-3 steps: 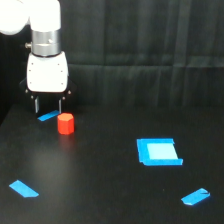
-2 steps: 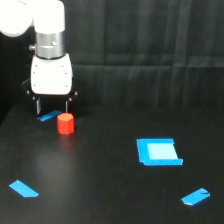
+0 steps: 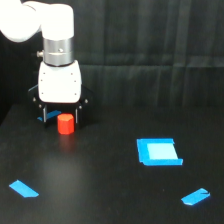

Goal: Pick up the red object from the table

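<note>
The pincer point(image 3: 61, 116) hangs low over the black worktop point(image 3: 100, 190), its two dark fingers point(image 3: 44, 115) spread apart, one on each side of the red object point(image 3: 65, 124). The red object stands upright on the worktop, between the fingers and slightly in front of them; whether either finger touches it cannot be told. A blue strip point(image 3: 52, 115) shows just behind it, under the white wrist housing point(image 3: 60, 82). Further out, a blue square point(image 3: 158, 151) lies toward the exterior view's right, a blue tape piece point(image 3: 195, 197) near the lower right, and another point(image 3: 23, 188) at the lower left.
</note>
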Motion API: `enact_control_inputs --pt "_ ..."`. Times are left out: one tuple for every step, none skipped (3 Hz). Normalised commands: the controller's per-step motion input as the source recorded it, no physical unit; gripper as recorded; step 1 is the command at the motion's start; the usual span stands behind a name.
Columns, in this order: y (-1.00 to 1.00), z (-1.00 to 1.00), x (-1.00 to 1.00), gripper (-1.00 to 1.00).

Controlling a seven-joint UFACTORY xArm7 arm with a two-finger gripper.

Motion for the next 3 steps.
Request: enact_control_inputs --pt "-0.37 -0.30 0.49 1.00" --pt "-0.07 -0.33 0.15 0.44" --pt "-0.02 -0.24 0.01 -0.53"
